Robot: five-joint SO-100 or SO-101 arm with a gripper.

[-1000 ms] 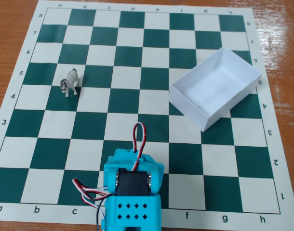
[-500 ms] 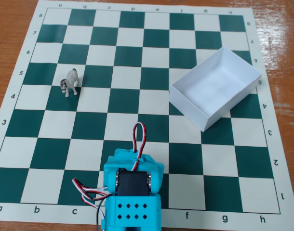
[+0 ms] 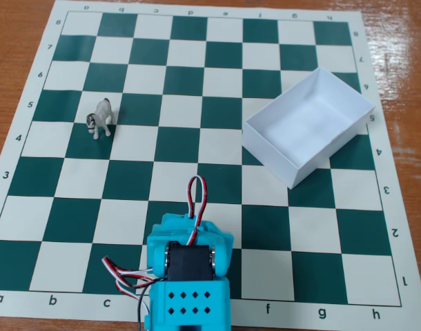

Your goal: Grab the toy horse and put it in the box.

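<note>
Turquoise robot arm [image 3: 188,272] fills the bottom centre of the fixed view, seen from above and behind, with red, white and black wires looping out of its motor housing. Its gripper cannot be made out from this angle, so whether the fingers are apart or together cannot be told; nothing appears to be carried. The arm sits at the near edge of a green and white chessboard mat [image 3: 59,221] laid on a brown wooden table [image 3: 10,41], probably so the squares give an easy reference for where things lie. Farther up and to the left stands the toy horse [image 3: 101,118], a tiny whitish-grey figure with a darker head, upright on its legs where a green and a white square meet, well apart from the arm. To the right and a little farther back rests the box [image 3: 276,155], a shallow white tray, open and empty, turned at an angle to the squares. Horse and box are well apart, so the grab seems not yet begun.
</note>
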